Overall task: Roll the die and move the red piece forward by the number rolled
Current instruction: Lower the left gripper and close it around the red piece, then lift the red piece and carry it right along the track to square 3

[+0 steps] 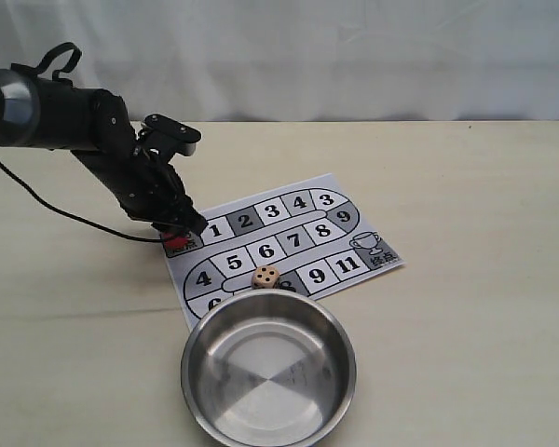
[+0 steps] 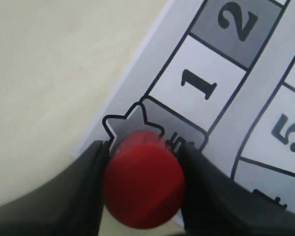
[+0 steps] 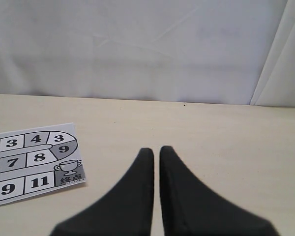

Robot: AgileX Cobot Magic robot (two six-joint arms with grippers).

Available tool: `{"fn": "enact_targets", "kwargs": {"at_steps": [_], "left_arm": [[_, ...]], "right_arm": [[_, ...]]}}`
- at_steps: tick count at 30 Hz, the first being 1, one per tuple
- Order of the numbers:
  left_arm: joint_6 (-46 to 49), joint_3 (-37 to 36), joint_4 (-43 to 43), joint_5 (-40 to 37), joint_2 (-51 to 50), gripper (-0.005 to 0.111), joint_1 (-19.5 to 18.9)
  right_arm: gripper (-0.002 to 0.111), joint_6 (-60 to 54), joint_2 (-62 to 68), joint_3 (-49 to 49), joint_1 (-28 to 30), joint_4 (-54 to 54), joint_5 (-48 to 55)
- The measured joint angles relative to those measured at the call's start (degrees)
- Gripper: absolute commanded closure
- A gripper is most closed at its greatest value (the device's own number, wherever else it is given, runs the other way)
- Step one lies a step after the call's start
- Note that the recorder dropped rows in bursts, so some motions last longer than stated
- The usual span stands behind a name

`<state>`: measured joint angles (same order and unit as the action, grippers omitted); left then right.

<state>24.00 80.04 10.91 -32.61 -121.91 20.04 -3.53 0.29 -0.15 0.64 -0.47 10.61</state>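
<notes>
Tan table (image 1: 466,205) | red piece (image 2: 143,184) betw L fingers (image 2: 83,187), clamped | R fingers (image 3: 132,196) closed, empty

Exterior view overlooks the table (image 1: 466,279); left wrist looks closely down on the board (image 2: 221,83), right low across it.

Light is bright, soft and even for you. In the exterior view the bowl (image 1: 268,368) at 6 o'clock carries pale glare, and shadows are faint. Your left wrist view blurs the red piece (image 2: 143,184) and fingers (image 2: 83,189); print on the board (image 2: 226,69) is readable.
</notes>
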Motion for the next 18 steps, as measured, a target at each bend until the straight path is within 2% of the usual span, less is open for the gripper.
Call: {"fn": "enact_targets", "kwargs": {"at_steps": [3,11,18], "left_arm": [[0.0,0.0,0.0,0.31,0.0,0.107,0.0],[0.0,0.29,0.0,0.55,1.11,0.107,0.0],[4.6,3.25,7.76,0.2,2.52,0.107,0.99]], "right_arm": [[0.104,0.0,0.0,0.0,0.0,0.0,0.0],[0.104,0.0,0.0,0.0,0.0,0.0,0.0],[0.104,0.0,0.0,0.0,0.0,0.0,0.0]]}}
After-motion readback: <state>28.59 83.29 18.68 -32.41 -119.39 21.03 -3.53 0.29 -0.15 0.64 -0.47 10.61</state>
